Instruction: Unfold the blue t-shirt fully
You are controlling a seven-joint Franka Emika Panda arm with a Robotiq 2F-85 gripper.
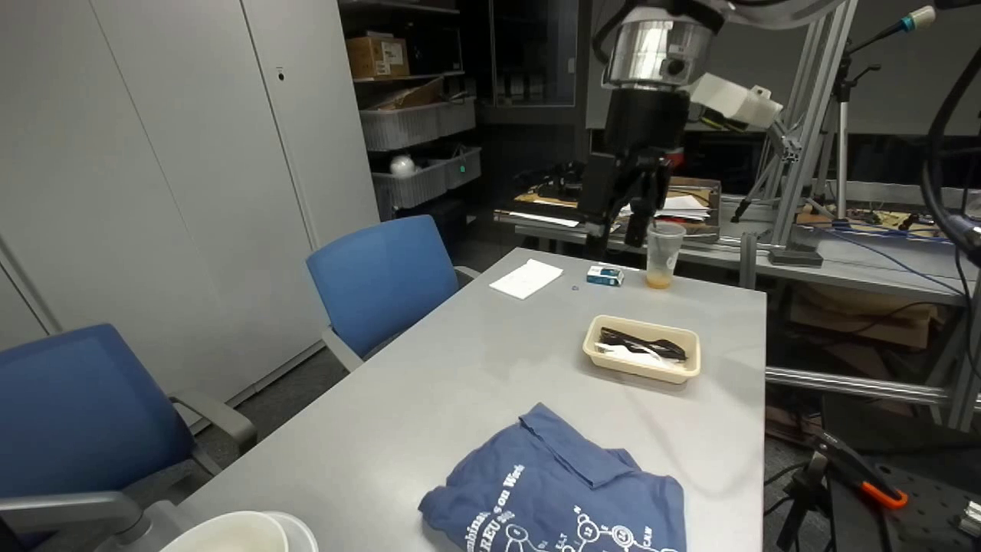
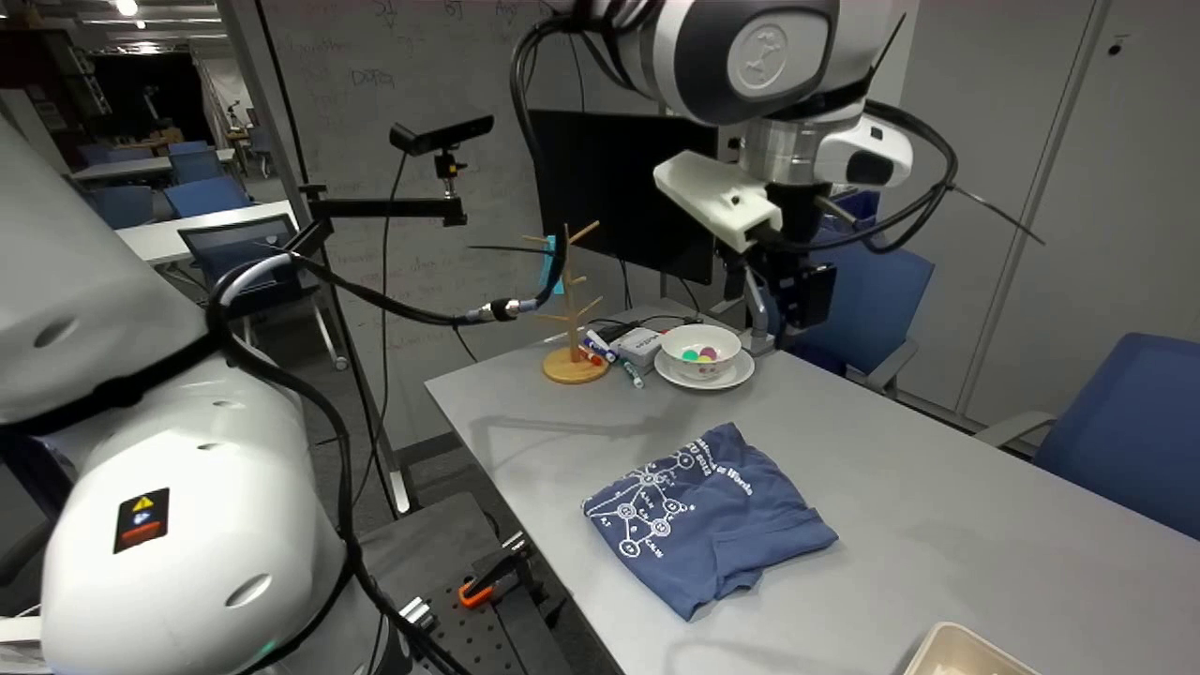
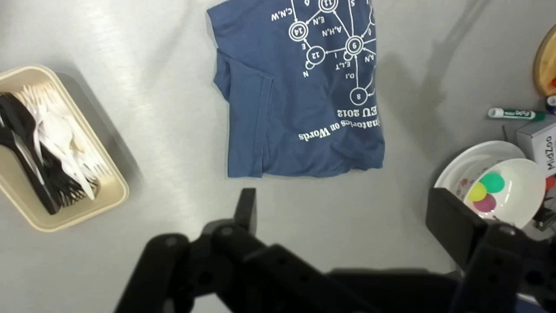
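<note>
Your tool is spread wide and empty, so pinch the shirt, likely light and limp, by its hemmed flap.

This looks like a lab. Beyond the fingers stand a tripod, shelves of bins and a written-on whiteboard; below, office chairs line a tabletop.

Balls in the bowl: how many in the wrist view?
3: green ball, uppermost in the picture; yellow ball, leftmost; pink ball, lowest. All in the bowl; its left rim may hide more.
</note>
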